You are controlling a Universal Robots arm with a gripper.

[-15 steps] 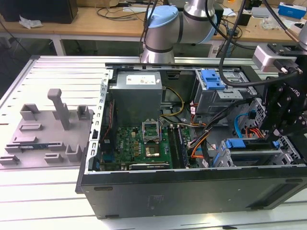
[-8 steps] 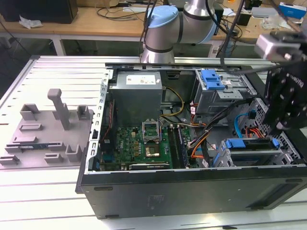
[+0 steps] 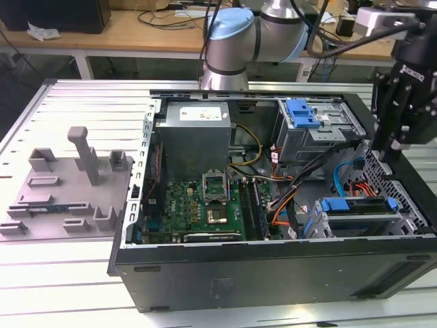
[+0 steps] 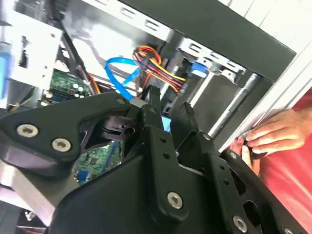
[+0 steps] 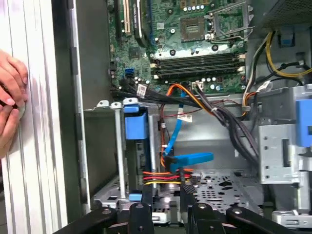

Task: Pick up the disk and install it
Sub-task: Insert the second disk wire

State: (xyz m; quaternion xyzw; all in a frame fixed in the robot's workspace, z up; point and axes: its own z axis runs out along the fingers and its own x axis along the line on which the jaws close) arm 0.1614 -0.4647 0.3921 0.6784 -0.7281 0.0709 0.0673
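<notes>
disk: seated in the lower drive cage of the computer case — blue bracket facing up
gripper: above the case's far corner, apart from the disk, fingers half open, gripping nothing
hand: resting on the table just beside the case
</notes>
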